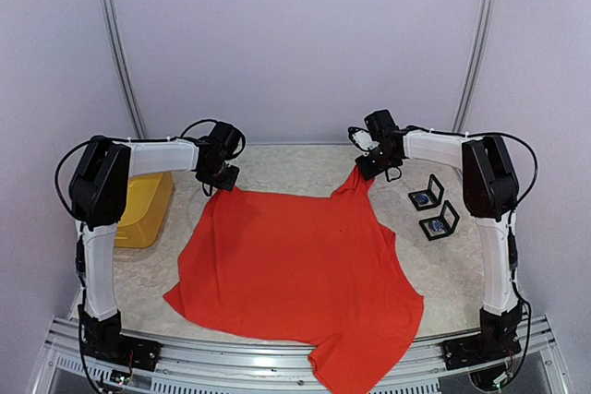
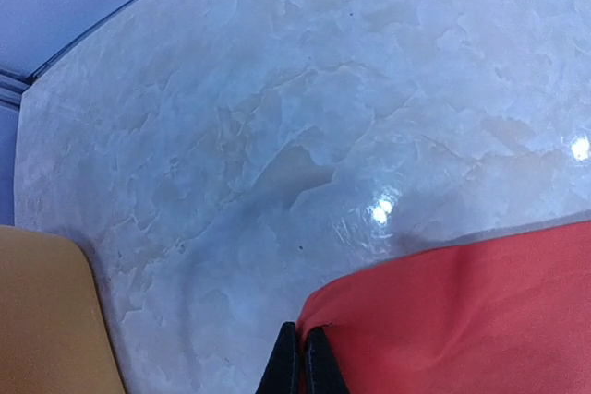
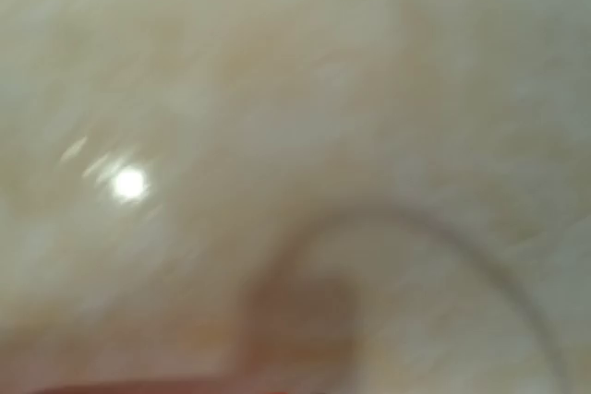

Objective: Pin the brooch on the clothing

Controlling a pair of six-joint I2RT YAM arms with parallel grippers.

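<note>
The red shirt (image 1: 295, 274) lies spread across the middle of the counter (image 1: 434, 274), with one sleeve spilling over the near edge at the bottom of the top view. The left gripper (image 1: 220, 177) sits at the shirt's upper left corner. In the left wrist view its fingers (image 2: 288, 366) are clenched together right at the cloth's edge, seemingly pinching it. The right gripper (image 1: 374, 165) is at the upper right corner, where the cloth rises in a peak into it, so it looks to be grasping the shirt. Its own camera is too blurred to confirm this.

The step in hand appears to be laying the shirt flat. To do it well, both corners should be drawn outward evenly and lowered together, so no fold forms in the middle. The raised right corner needs setting down before release. Two small black cases (image 1: 426, 197) stand right of the shirt, and their contents are too small to tell.
</note>
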